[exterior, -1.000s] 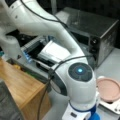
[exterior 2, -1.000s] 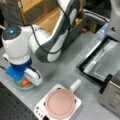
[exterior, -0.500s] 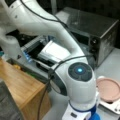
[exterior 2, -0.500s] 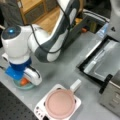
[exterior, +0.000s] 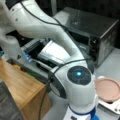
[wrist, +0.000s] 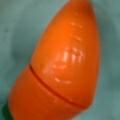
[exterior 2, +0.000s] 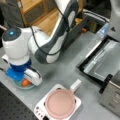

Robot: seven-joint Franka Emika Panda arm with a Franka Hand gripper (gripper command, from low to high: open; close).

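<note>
A glossy orange plastic toy carrot (wrist: 62,65) is seen filling the wrist view, directly beneath the gripper. Its body is tapered to a rounded tip at the top of that view, a thin seam is cut slantwise across its lower half, and a dab of dark green is glimpsed at its blunt end, low on the left. Highlights are caught along its ribbed skin. It is laid on a pale teal surface, and in a front view the same carrot (exterior 2: 25,82) is found inside a shallow teal round dish (exterior 2: 17,85).

The gripper (exterior 2: 28,79) is held low over that dish, right at the carrot; its fingers are hidden by the white and blue wrist housing, so whether they are spread or pinched cannot be told.

Beside the gripper, towards a front view's bottom, a pink round pan with a white handle (exterior 2: 60,103) is set on a white square scale-like base (exterior 2: 40,110). A grey tabletop (exterior 2: 67,65) is spread under everything. Further off, to a front view's right, a silver-grey toaster oven with its door dropped open (exterior 2: 105,60) is seen; the same oven (exterior: 100,37) is shown in a front view behind the arm. A wooden cabinet (exterior: 20,87) is stood at the table's far side.
</note>
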